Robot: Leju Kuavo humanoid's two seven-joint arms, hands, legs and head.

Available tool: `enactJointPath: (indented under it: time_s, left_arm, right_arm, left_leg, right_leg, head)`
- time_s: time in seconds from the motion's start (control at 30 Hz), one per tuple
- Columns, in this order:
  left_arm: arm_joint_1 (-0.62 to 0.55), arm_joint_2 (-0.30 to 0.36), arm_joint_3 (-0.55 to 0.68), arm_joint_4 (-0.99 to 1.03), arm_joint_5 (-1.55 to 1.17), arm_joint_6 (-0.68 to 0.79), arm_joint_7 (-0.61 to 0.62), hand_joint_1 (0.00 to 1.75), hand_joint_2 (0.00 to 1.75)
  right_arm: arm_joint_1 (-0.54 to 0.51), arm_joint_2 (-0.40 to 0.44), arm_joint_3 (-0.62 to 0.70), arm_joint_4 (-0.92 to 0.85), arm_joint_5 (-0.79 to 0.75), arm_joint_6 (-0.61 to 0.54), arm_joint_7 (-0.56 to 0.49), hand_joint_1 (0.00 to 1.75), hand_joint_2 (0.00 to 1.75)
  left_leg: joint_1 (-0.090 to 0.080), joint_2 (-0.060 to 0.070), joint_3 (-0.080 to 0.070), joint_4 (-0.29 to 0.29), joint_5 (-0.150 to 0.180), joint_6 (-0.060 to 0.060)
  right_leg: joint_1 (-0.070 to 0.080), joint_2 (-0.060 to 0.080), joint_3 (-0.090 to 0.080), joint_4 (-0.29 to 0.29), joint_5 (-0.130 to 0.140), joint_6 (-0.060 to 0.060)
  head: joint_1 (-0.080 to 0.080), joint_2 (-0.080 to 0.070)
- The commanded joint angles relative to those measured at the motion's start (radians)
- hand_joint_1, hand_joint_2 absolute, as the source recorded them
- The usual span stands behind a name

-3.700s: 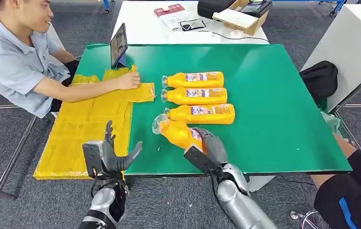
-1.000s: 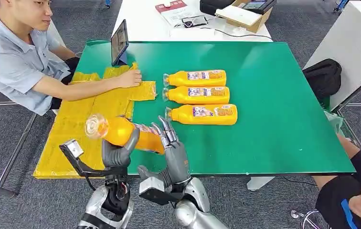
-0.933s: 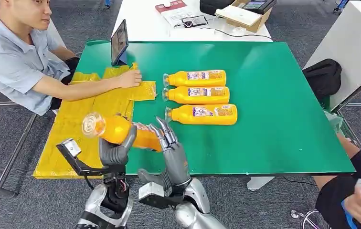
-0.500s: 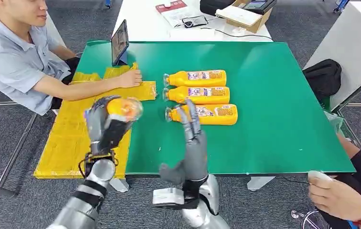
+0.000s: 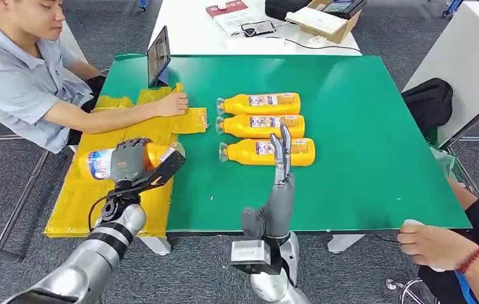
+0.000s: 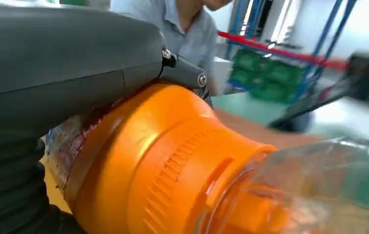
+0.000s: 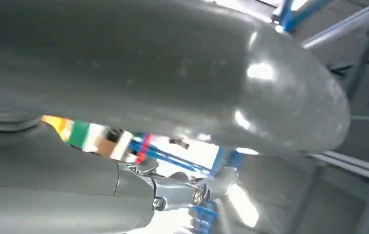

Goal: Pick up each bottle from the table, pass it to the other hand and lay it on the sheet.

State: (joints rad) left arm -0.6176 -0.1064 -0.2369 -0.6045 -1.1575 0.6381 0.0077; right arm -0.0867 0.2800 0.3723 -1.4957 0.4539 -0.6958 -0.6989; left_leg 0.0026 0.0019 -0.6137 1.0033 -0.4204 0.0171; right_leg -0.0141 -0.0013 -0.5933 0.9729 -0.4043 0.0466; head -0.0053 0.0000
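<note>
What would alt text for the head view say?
The robot's left hand holds an orange bottle over a yellow sheet on a green table. Its right hand is raised, open, before three more bottles; a person sits alongside.

The person's forearm [image 5: 120,118] and hand [image 5: 172,104] lie across the far part of the yellow sheet [image 5: 82,206], blocking it; the near part is bare. Three bottles [image 5: 264,125] lie in a row mid-table, the raised right hand [image 5: 281,180] just before them. To their right the green table [image 5: 376,139] is open. A tablet [image 5: 157,57] stands at the far left corner.
</note>
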Motion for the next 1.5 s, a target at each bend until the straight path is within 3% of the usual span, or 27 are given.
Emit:
enactJointPath:
  time_s: [0.03, 0.13, 0.3, 0.33, 0.37, 0.4, 0.57, 0.67, 0.77, 0.8, 0.87, 1.03, 1.13, 1.17, 1.3, 1.5]
  left_arm:
    - [-0.136, 0.041, -0.017, 0.27, -0.065, -0.246, 0.056, 1.75, 1.75]
    - [-0.136, 0.041, -0.017, 0.27, -0.065, -0.246, 0.056, 1.75, 1.75]
    - [-0.145, 0.047, -0.03, 0.301, -0.082, -0.455, 0.05, 1.69, 1.75]
    - [-0.145, 0.05, -0.033, 0.304, -0.085, -0.466, 0.05, 1.52, 1.75]
    - [-0.139, 0.05, -0.021, 0.303, -0.082, -0.479, 0.04, 0.56, 1.75]
    - [-0.131, 0.047, -0.004, 0.296, -0.063, -0.475, 0.018, 0.0, 1.75]
    - [-0.065, 0.018, 0.142, 0.232, 0.189, -0.587, -0.269, 0.0, 1.75]
    - [-0.007, 0.013, 0.21, 0.164, 0.428, -0.808, -0.487, 0.0, 1.75]
    - [0.034, -0.01, 0.274, 0.082, 0.622, -0.937, -0.538, 0.0, 1.75]
    - [0.061, -0.019, 0.276, 0.013, 0.701, -0.952, -0.526, 0.0, 0.0]
    - [0.116, -0.048, 0.274, -0.143, 0.874, -0.925, -0.468, 0.0, 0.0]
    - [0.122, -0.05, 0.262, -0.165, 0.886, -0.92, -0.451, 0.0, 0.0]
    - [0.145, -0.071, 0.25, -0.233, 1.025, -0.865, -0.458, 0.0, 0.0]
    - [0.164, -0.08, 0.235, -0.283, 1.066, -0.841, -0.452, 0.0, 1.75]
    - [0.237, -0.1, 0.158, -0.514, 1.158, -0.662, -0.516, 0.0, 1.75]
    - [0.246, -0.1, 0.147, -0.545, 1.167, -0.645, -0.516, 0.0, 1.75]
  right_arm:
    - [-0.05, -0.049, 0.008, 0.207, -0.083, 0.001, 0.011, 0.0, 0.0]
    - [-0.05, -0.049, 0.008, 0.207, -0.083, 0.001, 0.011, 0.0, 0.0]
    - [-0.071, -0.052, 0.006, 0.252, -0.105, 0.028, 0.021, 0.0, 0.0]
    - [-0.074, -0.052, 0.006, 0.259, -0.106, 0.031, 0.021, 0.0, 0.0]
    - [-0.082, -0.05, 0.002, 0.278, -0.112, 0.034, 0.016, 0.0, 0.0]
    - [-0.085, -0.048, 0.0, 0.287, -0.116, 0.037, 0.01, 0.0, 0.0]
    - [-0.097, -0.06, 0.016, 0.319, -0.133, 0.052, 0.001, 0.0, 0.0]
    - [-0.125, -0.077, 0.064, 0.361, -0.168, 0.066, 0.001, 0.0, 0.0]
    - [-0.131, -0.078, 0.075, 0.388, -0.198, 0.072, 0.001, 0.0, 0.0]
    - [-0.129, -0.08, 0.08, 0.388, -0.202, 0.064, 0.001, 0.0, 0.0]
    - [-0.115, -0.08, 0.068, 0.386, -0.198, 0.06, 0.001, 0.0, 0.0]
    - [-0.113, -0.08, 0.067, 0.383, -0.197, 0.062, 0.001, 0.0, 0.0]
    - [-0.103, -0.072, 0.046, 0.378, -0.185, 0.071, 0.001, 0.0, 0.0]
    - [-0.098, -0.069, 0.037, 0.374, -0.183, 0.074, 0.001, 0.0, 0.0]
    - [-0.094, -0.063, 0.015, 0.365, -0.147, 0.077, 0.001, 0.0, 0.0]
    - [-0.098, -0.065, 0.013, 0.366, -0.138, 0.073, 0.002, 0.0, 0.0]
  left_leg:
    - [0.002, 0.0, 0.005, -0.001, -0.001, -0.001]
    - [0.001, 0.0, 0.004, 0.0, 0.0, -0.001]
    - [0.001, 0.001, 0.004, 0.0, 0.0, -0.002]
    - [0.001, 0.001, 0.003, -0.001, 0.001, -0.001]
    - [0.001, 0.001, 0.005, -0.001, 0.0, -0.002]
    - [0.0, 0.002, 0.005, -0.002, 0.0, -0.002]
    - [0.0, 0.001, 0.007, -0.002, 0.001, -0.001]
    - [0.0, 0.002, 0.009, -0.002, 0.0, -0.001]
    - [0.0, 0.001, 0.011, -0.003, 0.0, -0.001]
    - [0.0, 0.0, 0.01, -0.003, 0.001, -0.001]
    - [0.0, 0.0, 0.011, -0.002, 0.0, -0.001]
    - [0.001, -0.002, 0.006, 0.0, 0.0, -0.001]
    - [0.0, -0.002, 0.005, 0.0, 0.0, -0.001]
    - [0.001, -0.001, 0.006, 0.0, -0.001, -0.002]
    - [0.001, -0.003, 0.004, 0.001, -0.001, -0.001]
    - [0.001, -0.003, 0.005, 0.001, -0.001, -0.001]
  right_leg:
    - [0.002, 0.0, 0.005, -0.001, -0.001, -0.002]
    - [0.001, 0.001, 0.004, -0.001, -0.001, -0.001]
    - [0.001, 0.001, 0.005, 0.0, -0.001, -0.002]
    - [0.0, 0.001, 0.003, -0.001, 0.0, -0.001]
    - [0.001, 0.002, 0.005, -0.001, 0.0, -0.002]
    - [0.001, 0.002, 0.004, -0.001, 0.0, -0.001]
    - [0.0, 0.001, 0.006, -0.001, 0.0, -0.001]
    - [0.0, 0.003, 0.008, -0.002, 0.0, -0.001]
    - [-0.001, 0.002, 0.011, -0.002, 0.0, -0.001]
    - [-0.001, 0.001, 0.011, -0.002, 0.0, -0.001]
    - [0.0, 0.001, 0.011, -0.002, 0.0, -0.002]
    - [0.001, -0.001, 0.006, 0.0, -0.001, -0.002]
    - [0.0, -0.001, 0.006, 0.0, -0.001, -0.001]
    - [0.001, 0.0, 0.007, 0.0, -0.002, -0.002]
    - [0.001, -0.002, 0.005, 0.0, -0.002, -0.001]
    - [0.001, -0.002, 0.006, 0.0, -0.002, -0.002]
  head:
    - [0.0, 0.0]
    - [0.0, 0.0]
    - [0.0, 0.0]
    - [0.0, 0.0]
    - [0.0, 0.0]
    - [0.0, 0.0]
    - [-0.001, 0.0]
    - [0.0, 0.0]
    - [-0.001, 0.0]
    - [0.0, 0.0]
    - [0.0, 0.0]
    - [0.0, 0.0]
    - [0.0, 0.0]
    - [0.0, 0.0]
    - [0.0, 0.0]
    - [0.0, 0.0]
